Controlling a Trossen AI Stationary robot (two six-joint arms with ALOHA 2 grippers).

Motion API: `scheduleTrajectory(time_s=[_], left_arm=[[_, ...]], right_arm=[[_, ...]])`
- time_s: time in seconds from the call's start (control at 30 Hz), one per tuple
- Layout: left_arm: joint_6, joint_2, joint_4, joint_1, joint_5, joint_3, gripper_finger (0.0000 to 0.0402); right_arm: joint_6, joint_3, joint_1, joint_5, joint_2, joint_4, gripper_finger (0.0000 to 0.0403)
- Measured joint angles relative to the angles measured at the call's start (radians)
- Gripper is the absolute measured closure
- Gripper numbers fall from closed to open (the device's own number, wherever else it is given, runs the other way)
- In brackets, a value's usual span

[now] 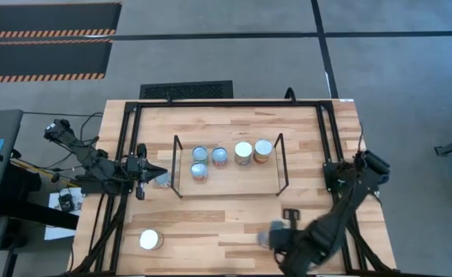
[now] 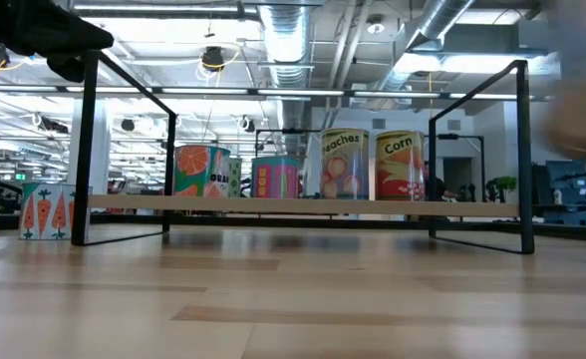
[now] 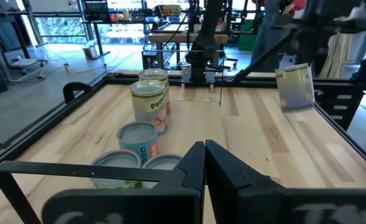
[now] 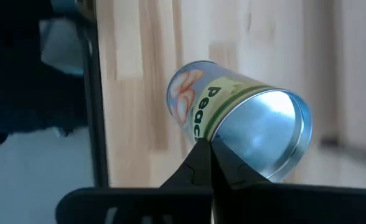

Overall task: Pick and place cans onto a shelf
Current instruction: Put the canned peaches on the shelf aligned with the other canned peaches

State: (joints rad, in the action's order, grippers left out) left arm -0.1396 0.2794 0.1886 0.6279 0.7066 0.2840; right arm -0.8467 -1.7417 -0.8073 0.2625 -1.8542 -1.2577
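The wire shelf [image 1: 234, 178] holds several cans: three small silver-blue tops [image 1: 200, 154] and two wider ones [image 1: 244, 152], also seen in the low view [image 2: 343, 165]. A carrot-label can [image 2: 46, 211] [image 1: 163, 182] stands on the table just left of the shelf. My left gripper [image 1: 163, 171] is shut and empty beside it, pointing at the shelf [image 3: 205, 152]. My right gripper [image 1: 276, 235], near the table's front edge on the right, is shut on a peaches can [image 4: 233, 118]. A white-topped can [image 1: 150, 240] stands at the front left. My right gripper has the peaches can at the rim of its silver end [image 4: 223, 140]; the fingertips meet there, and the fingers hide the exact hold. The can is lifted clear of the table and tilted, as the left wrist view [image 3: 295, 87] shows.
A black metal frame [image 1: 322, 131] edges the table. The shelf's thin black uprights [image 2: 522, 160] and top bars stand around the cans. Bare wood lies in front of the shelf [image 1: 226, 223].
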Motion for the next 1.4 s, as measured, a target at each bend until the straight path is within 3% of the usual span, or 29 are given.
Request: scheduleTrajectory(time_s=[0.37,0.6,1.4], left_arm=[[-0.001,0.0,0.004,0.0,0.0,0.0,0.0401],[-0.002,0.002,0.009,0.0,0.001,0.0,0.0401],[-0.019,0.002,0.032,0.0,0.0,0.0,0.0401]], right_arm=[[0.514,-0.07,0.326,0.006,-0.024,0.034,0.04],[0.725,-0.073,0.474,0.035,-0.096,-0.014,0.04],[0.856,-0.073,0.576,0.063,-0.112,-0.049,0.0394]])
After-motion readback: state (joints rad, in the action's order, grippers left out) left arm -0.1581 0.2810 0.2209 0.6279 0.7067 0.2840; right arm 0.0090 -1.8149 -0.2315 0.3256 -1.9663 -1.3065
